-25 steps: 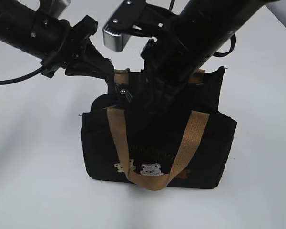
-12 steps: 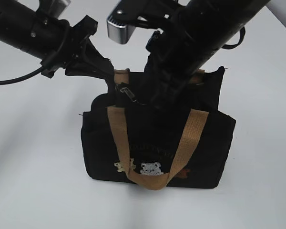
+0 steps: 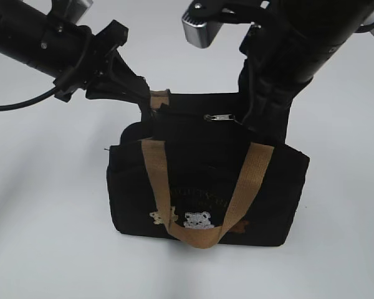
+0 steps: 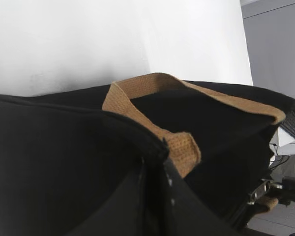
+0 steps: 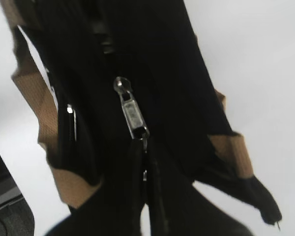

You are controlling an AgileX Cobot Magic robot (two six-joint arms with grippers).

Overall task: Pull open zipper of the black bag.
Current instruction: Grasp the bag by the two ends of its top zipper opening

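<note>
Black bag [image 3: 206, 180] upright mid-desk [image 3: 43, 218]. Left fingers [image 3: 146, 103] clamp its 10 o'clock corner (bracing); right fingers [image 3: 248, 121] pinch the pull tab [image 3: 219, 117], dragging the zipper [image 5: 108, 44] toward 3 o'clock.

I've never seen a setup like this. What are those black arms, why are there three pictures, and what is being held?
This is a robot with two arms, each ending in a pair of fingers. One picture looks at the table from the front; the other two come from small cameras on each wrist, so they show close-ups. On the white table stands a black bag with tan handles and bear patches. The left gripper is shut on the bag's top edge at its left end, steadying it. The right gripper is shut on the silver pull tab of the zipper, which sits near the middle of the bag's top. In the front picture the tab shows as a small silver bar.
</note>
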